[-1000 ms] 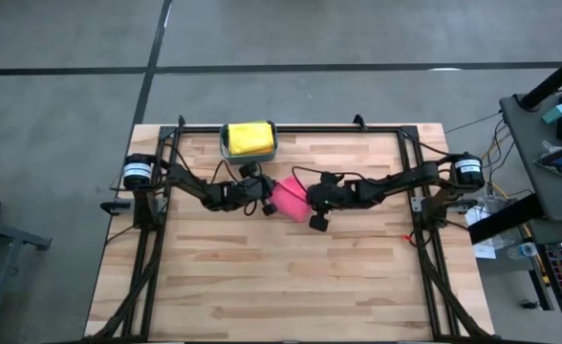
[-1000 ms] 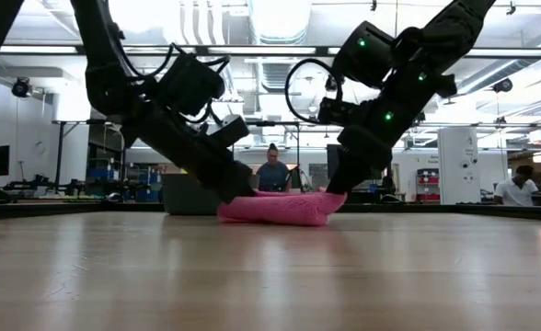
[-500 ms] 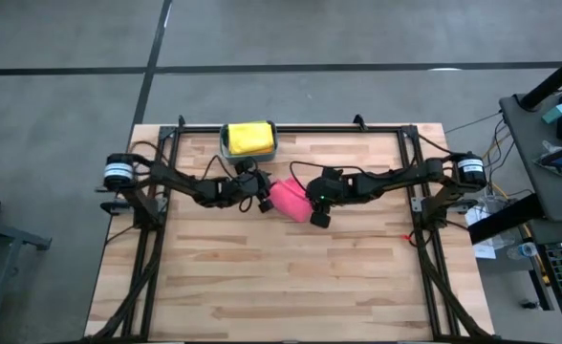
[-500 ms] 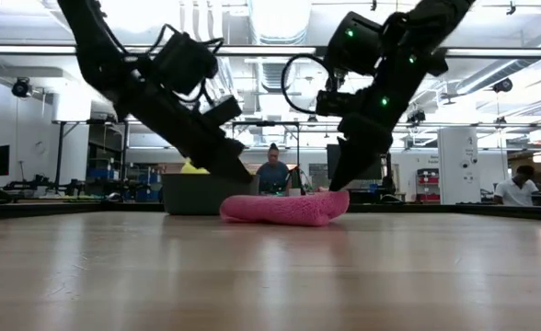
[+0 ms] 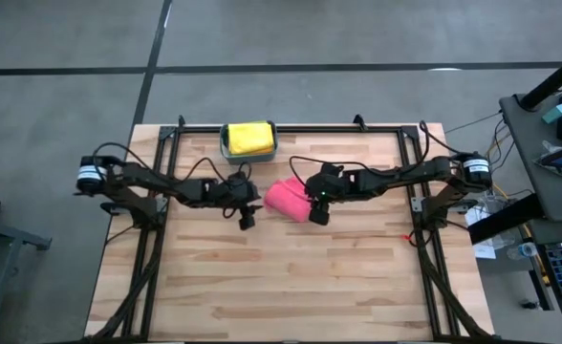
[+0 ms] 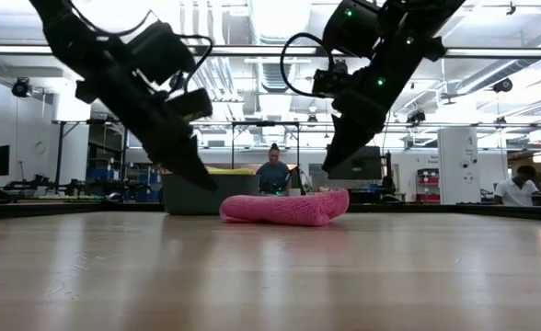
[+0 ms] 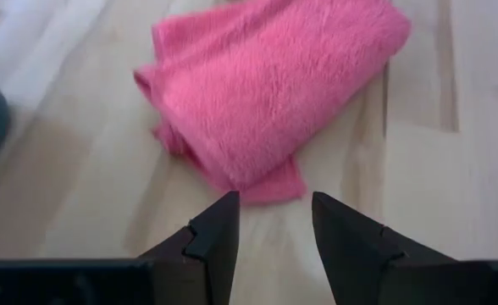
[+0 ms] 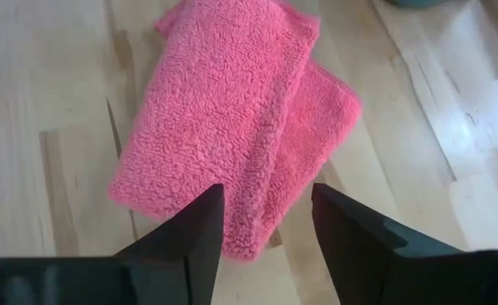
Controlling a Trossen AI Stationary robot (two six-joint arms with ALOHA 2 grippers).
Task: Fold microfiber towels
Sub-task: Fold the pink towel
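Folded pink towel [image 5: 286,199] lies on the pale wood worktop [image 5: 291,277]; left gripper [image 5: 247,216] and right gripper [image 5: 317,212] both released; workshop behind.

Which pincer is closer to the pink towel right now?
The right pincer, open just past the folded pink towel's edge. The left pincer, also open, stands clear of its other side.

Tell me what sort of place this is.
Probably a robotics lab or workshop. Two arms work over a wooden table holding a pink towel. Behind it the low view shows ceiling ducts, equipment racks, and a seated person.
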